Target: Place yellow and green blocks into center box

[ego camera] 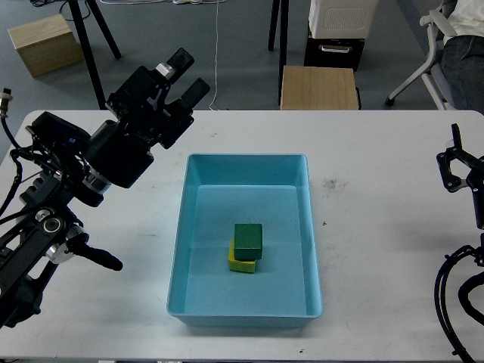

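Note:
A green block point(248, 240) lies on top of a yellow block point(242, 263) inside the light blue box point(314, 249) at the table's middle. My left gripper point(184, 76) is raised up and to the left of the box, above the table's far left part, open and empty. My right gripper point(454, 161) shows at the right edge, well clear of the box; its fingers look spread and hold nothing.
The white table point(393, 227) carries only the box. Beyond its far edge stand a wooden stool point(318, 87), a cardboard box point(44, 44), tripod legs point(92, 45) and an office chair point(435, 45). Cables of my right arm point(454, 302) hang at the lower right.

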{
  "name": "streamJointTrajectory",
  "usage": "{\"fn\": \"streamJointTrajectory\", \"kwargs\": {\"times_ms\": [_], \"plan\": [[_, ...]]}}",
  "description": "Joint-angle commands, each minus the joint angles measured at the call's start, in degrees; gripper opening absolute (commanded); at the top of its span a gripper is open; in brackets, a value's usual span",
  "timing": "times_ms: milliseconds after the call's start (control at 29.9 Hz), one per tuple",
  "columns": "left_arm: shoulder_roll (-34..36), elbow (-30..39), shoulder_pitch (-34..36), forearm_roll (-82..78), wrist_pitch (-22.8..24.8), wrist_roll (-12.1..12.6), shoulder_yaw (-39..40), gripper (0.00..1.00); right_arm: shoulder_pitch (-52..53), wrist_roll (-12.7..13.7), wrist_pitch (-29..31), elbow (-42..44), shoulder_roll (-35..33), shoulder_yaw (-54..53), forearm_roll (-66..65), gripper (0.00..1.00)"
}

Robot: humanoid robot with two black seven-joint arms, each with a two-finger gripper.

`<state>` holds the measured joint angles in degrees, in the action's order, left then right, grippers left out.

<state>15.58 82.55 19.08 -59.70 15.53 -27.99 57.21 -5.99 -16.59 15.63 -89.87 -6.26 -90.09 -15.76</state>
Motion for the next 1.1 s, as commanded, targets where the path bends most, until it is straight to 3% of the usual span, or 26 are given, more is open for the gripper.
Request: {"fn": "streamJointTrajectory", "kwargs": {"times_ms": [0,167,367,468,802,1069], "plan": [[-1.51,-0.46,-4.83,5.45,-1.72,-0.01,0.88,0.87,-0.87,-0.11,-0.25,0.13,0.29,0.79,0.46,0.99],[-1.96,-1.25,-7.74,24.84,-1.47,-0.01,-0.17,0.87,-2.97,-0.81,-0.34,0.75,1.6,0.71,0.64,0.99],[-1.34,-1.25,-7.91,49.21,-1.99,-0.01,-6.94,0.87,-4.91,-0.02,-0.07,0.22,1.78,1.59,3.53,0.99],[-1.25,-1.16,-9.23,56.42,-2.08,-0.01,-7.38,0.87,-6.05,0.16,-0.07,0.22,5.02,2.02,7.57,0.99],[-1.95,0.42,-10.29,70.5,-1.11,-0.01,-7.03,0.87,-8.16,0.16,0.1,-0.48,6.26,2.55,18.48,0.99],[-1.78,0.33,-11.96,76.66,3.54,-0.01,-7.12,0.87,-10.89,1.21,0.19,-1.09,6.26,3.25,27.7,0.99]]}}
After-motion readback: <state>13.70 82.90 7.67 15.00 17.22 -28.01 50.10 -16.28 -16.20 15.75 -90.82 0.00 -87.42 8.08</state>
